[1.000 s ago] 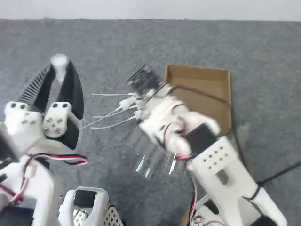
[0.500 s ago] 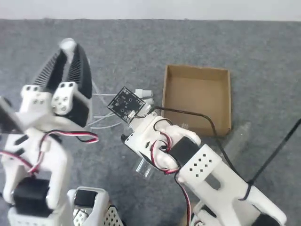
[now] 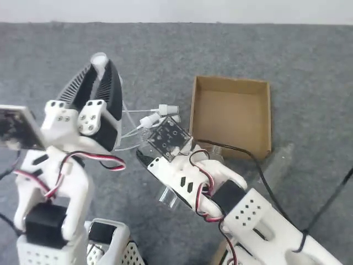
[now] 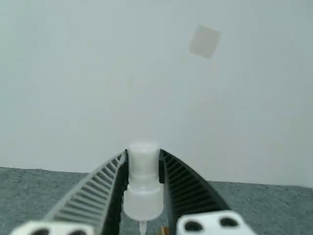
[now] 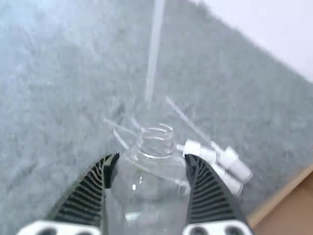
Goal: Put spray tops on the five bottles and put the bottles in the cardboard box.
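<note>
My left gripper is shut on a white spray top, held up off the table; in the high view that spray top sits between the black fingers at the left. Its thin dip tube hangs down toward the open threaded neck of a clear bottle. My right gripper is shut on that bottle, neck pointing up. The right arm lies in the middle of the high view. The cardboard box stands to its right and holds nothing.
Loose spray tops with long tubes lie on the grey mat left of the box, also beside the held bottle as spray tops. More clear bottles lie under the right arm. A box corner is close by.
The left gripper has carried the spray top rightward, toward the middle. The right arm has drawn back from beside the box and swung left, bringing its bottle under the spray top.
</note>
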`<action>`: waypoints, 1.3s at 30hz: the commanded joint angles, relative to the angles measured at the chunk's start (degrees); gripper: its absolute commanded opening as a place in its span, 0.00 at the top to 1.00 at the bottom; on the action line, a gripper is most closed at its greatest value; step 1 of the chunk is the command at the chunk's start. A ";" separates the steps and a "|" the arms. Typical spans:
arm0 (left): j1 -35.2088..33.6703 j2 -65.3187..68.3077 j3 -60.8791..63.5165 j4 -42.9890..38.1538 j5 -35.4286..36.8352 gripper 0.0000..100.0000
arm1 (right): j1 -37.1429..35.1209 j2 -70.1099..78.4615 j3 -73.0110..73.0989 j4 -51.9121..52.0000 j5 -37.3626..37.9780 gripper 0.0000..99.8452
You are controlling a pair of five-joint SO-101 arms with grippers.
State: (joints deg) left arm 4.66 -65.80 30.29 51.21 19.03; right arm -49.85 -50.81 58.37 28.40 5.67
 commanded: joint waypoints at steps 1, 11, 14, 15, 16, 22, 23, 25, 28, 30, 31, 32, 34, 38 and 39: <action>0.26 -0.35 0.48 -1.93 2.64 0.99 | -0.57 -2.77 -0.62 -1.54 -0.62 0.99; 0.35 -0.09 1.45 -1.32 3.25 0.99 | -0.48 -2.77 -0.62 -1.54 -0.44 0.99; 2.29 -0.53 4.62 -1.14 3.08 0.99 | -0.48 -3.47 -0.18 -1.45 -0.35 0.99; 2.81 -0.53 5.67 -1.14 3.08 0.99 | -0.75 -3.47 0.26 -1.54 -0.35 0.99; 3.43 -0.53 6.64 -1.14 3.08 0.99 | -0.75 -3.65 0.88 -1.54 -0.35 0.99; 3.87 -0.53 9.80 0.09 2.99 0.99 | 1.01 -6.02 5.01 -5.49 -0.79 0.99; 3.87 -0.53 9.98 1.14 2.99 0.99 | 1.36 -6.11 5.98 -8.31 -0.79 0.99; 3.87 -0.53 10.07 2.81 2.99 0.99 | 1.80 -6.11 8.44 -14.11 -2.81 0.99; 3.87 -0.53 10.07 3.60 2.90 0.99 | 1.89 -6.11 11.34 -21.14 -7.47 0.99; 3.96 -0.53 10.15 3.60 2.73 0.99 | 1.80 -6.11 12.13 -23.25 -7.82 0.99; 4.04 -0.53 10.15 3.78 1.76 0.99 | 1.80 -6.11 12.22 -23.43 -7.82 0.99; 4.04 -0.53 10.24 4.13 0.26 0.99 | 1.80 -6.11 12.22 -23.34 -7.82 0.99; 4.04 -0.53 10.24 6.24 -2.73 0.99 | 1.80 -6.11 12.75 -23.52 -7.91 0.99; 4.04 -0.53 10.15 8.00 -6.86 0.96 | 1.80 -6.29 13.10 -23.60 -7.91 0.99; 4.04 -0.53 10.15 8.18 -7.30 0.93 | 1.80 -6.37 13.10 -23.52 -7.91 0.99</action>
State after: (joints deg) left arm 8.62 -65.45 40.66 58.68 14.37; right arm -48.79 -54.77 72.53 6.33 -1.45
